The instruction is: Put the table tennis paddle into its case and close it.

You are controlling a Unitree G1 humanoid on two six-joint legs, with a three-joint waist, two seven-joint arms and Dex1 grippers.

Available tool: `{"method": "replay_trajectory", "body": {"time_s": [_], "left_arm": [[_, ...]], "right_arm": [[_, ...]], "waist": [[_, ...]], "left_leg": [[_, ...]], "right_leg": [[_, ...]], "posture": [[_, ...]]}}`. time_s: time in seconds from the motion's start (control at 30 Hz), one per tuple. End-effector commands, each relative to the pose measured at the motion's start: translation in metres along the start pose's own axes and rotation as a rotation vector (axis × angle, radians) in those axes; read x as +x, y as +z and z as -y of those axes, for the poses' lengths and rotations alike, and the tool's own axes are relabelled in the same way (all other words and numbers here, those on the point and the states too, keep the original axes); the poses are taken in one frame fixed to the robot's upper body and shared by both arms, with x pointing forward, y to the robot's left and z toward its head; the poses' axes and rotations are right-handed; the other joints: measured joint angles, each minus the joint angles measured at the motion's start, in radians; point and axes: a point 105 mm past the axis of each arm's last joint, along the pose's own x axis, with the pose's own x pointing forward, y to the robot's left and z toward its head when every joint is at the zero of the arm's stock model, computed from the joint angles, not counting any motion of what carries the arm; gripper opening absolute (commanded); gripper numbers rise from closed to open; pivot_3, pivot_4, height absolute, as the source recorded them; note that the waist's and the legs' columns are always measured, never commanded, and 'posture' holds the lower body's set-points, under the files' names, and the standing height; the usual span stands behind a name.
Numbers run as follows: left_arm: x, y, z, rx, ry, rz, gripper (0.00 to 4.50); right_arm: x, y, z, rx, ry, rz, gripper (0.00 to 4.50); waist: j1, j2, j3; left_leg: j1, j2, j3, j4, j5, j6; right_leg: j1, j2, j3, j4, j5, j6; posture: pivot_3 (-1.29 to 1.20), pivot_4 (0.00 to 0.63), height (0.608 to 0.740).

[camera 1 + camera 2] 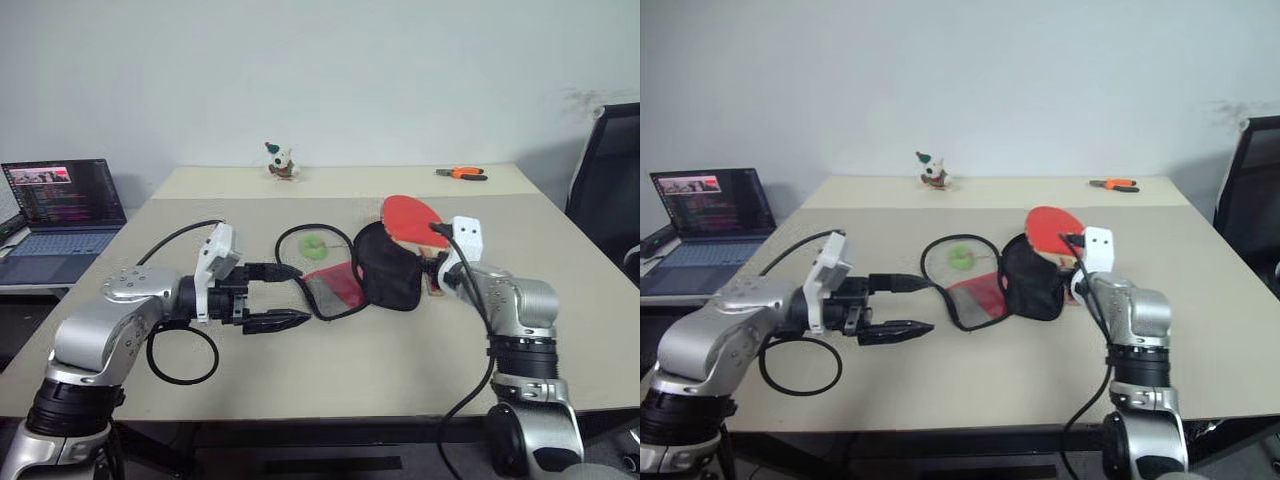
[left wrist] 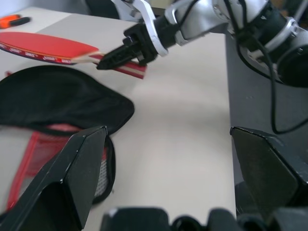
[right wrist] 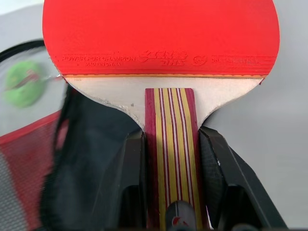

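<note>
The table tennis paddle (image 3: 159,33) has a red rubber face and a striped wooden handle. My right gripper (image 3: 169,139) is shut on that handle, one finger on each side. It holds the paddle (image 1: 410,215) just over the far right edge of the case (image 1: 385,270), blade pointing away from me. The case lies open at mid-table, its black flap bunched up and its red mesh side (image 1: 335,290) spread toward the left. My left gripper (image 1: 303,294) stands open just left of the case, pointing at it, with nothing between its fingers.
The black-rimmed mesh side of the case has a small green patch (image 1: 315,245) inside its rim. A small toy figure (image 1: 282,162) and orange-handled pliers (image 1: 462,173) sit at the far edge. A laptop (image 1: 60,215) stands at left, a black chair (image 1: 610,170) at right.
</note>
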Motion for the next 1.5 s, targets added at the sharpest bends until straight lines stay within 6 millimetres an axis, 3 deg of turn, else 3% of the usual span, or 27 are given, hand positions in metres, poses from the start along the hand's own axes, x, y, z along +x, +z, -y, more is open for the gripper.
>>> {"method": "replay_trajectory", "body": {"time_s": [0.03, 0.27, 0.5, 0.9, 1.1, 1.13, 1.17, 1.4, 1.5], "left_arm": [[-0.005, 0.009, 0.003, 0.041, 0.028, 0.016, 4.50], [-0.007, 0.008, 0.003, 0.040, 0.052, 0.016, 4.50], [-0.008, 0.006, 0.002, 0.039, 0.066, 0.010, 4.50], [-0.007, 0.005, 0.003, 0.036, 0.071, 0.002, 4.50], [-0.009, 0.004, 0.001, 0.035, 0.082, -0.011, 4.50], [-0.010, 0.004, 0.001, 0.035, 0.085, -0.012, 4.50], [-0.010, 0.003, 0.000, 0.033, 0.088, -0.012, 4.50], [-0.011, -0.001, -0.002, 0.022, 0.122, -0.010, 4.50], [-0.015, -0.004, -0.009, 0.018, 0.175, -0.015, 4.50]], "right_arm": [[0.002, 0.005, -0.018, -0.025, 0.016, 0.070, 1.10], [0.023, 0.004, -0.027, -0.018, 0.010, 0.075, 1.10], [0.040, 0.005, -0.023, -0.027, -0.031, 0.092, 1.10], [0.046, -0.003, -0.013, 0.004, -0.092, 0.078, 1.10], [0.046, -0.010, -0.020, -0.036, -0.081, 0.064, 1.10], [0.045, -0.010, -0.023, -0.039, -0.072, 0.067, 1.80], [0.044, -0.009, -0.026, -0.043, -0.063, 0.072, 1.97], [0.032, 0.000, -0.043, -0.086, -0.002, 0.108, 4.37], [0.009, 0.016, -0.058, -0.156, 0.104, 0.170, 4.44]], "waist": [[-0.001, 0.000, 0.000], [-0.003, 0.000, 0.000], [-0.004, 0.000, 0.000], [-0.004, 0.000, 0.000], [-0.004, 0.000, 0.000], [-0.004, 0.000, 0.000], [-0.004, 0.000, 0.000], [-0.004, 0.000, 0.000], [-0.003, 0.000, 0.000]], "left_leg": [[0.000, 0.000, 0.000, 0.000, 0.000, 0.000], [-0.002, 0.000, 0.001, 0.000, 0.000, 0.000], [-0.008, 0.001, 0.002, 0.000, 0.000, 0.000], [-0.009, 0.001, 0.001, 0.001, 0.000, 0.000], [-0.009, 0.001, 0.002, 0.001, 0.000, 0.000], [-0.009, 0.001, 0.002, 0.001, 0.000, 0.000], [-0.009, 0.001, 0.002, 0.001, 0.000, 0.000], [-0.009, 0.001, 0.001, 0.001, 0.000, 0.000], [-0.009, 0.001, 0.000, 0.001, 0.000, 0.000]], "right_leg": [[0.000, 0.000, 0.000, 0.000, 0.000, 0.000], [-0.004, 0.000, 0.000, 0.002, 0.000, 0.000], [-0.009, 0.001, 0.000, 0.002, 0.000, -0.001], [-0.010, 0.001, 0.000, 0.002, 0.000, -0.001], [-0.010, 0.001, 0.000, 0.002, 0.000, -0.001], [-0.010, 0.001, 0.000, 0.002, 0.000, -0.001], [-0.010, 0.001, 0.000, 0.002, 0.000, -0.001], [-0.010, 0.001, 0.000, 0.003, 0.000, -0.001], [-0.010, 0.001, 0.000, 0.003, 0.000, -0.001]], "posture": [[0.00, 0.150, 0.740], [0.00, 0.150, 0.740], [0.00, 0.150, 0.740], [0.00, 0.150, 0.740], [0.00, 0.150, 0.740], [0.00, 0.150, 0.740], [0.00, 0.150, 0.740], [0.00, 0.150, 0.740], [0.00, 0.150, 0.740]]}}
